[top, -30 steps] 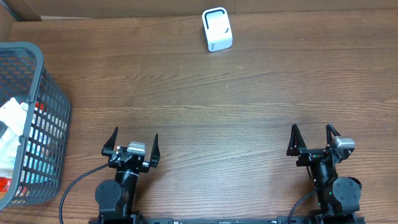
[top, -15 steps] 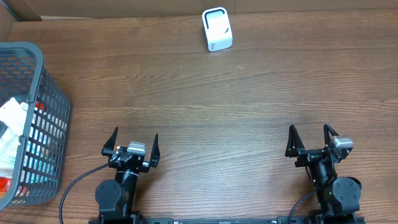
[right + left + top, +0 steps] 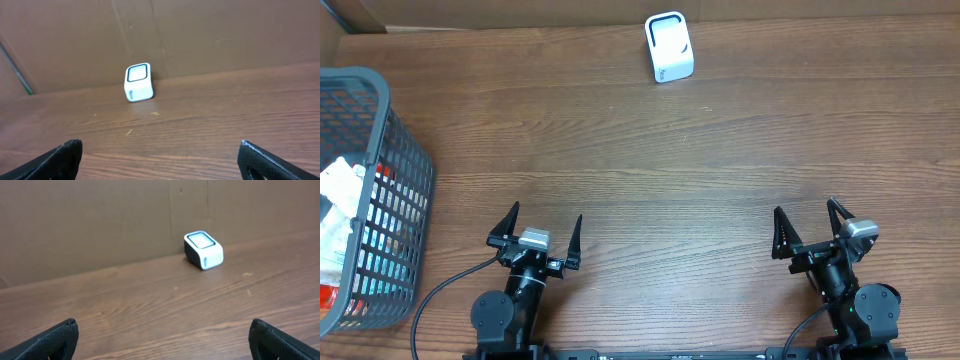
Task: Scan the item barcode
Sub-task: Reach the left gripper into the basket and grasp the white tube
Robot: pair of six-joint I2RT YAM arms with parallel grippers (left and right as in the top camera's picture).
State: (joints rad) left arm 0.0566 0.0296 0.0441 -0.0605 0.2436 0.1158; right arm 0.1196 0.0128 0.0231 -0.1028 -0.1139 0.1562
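At the left edge, a grey plastic lattice basket (image 3: 405,170) holds white and red packets (image 3: 340,200). The left gripper (image 3: 544,222) sits at the near edge, fingers wide apart and empty. A small white box-shaped scanner (image 3: 669,47) stands far, centre. The right gripper (image 3: 806,212) is near too, also spread and empty.

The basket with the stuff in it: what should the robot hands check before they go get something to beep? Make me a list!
1. Left gripper open with nothing in it: ok.
2. Right gripper open with nothing in it: ok.
3. Things waiting in the basket: ok, white and red packets show inside.
4. Scanner standing at the far edge with nothing in front of it: ok.
5. Barcode spotted on a packet: cannot tell, none shows from any view.
6. Left gripper is the one nearer the basket: ok.
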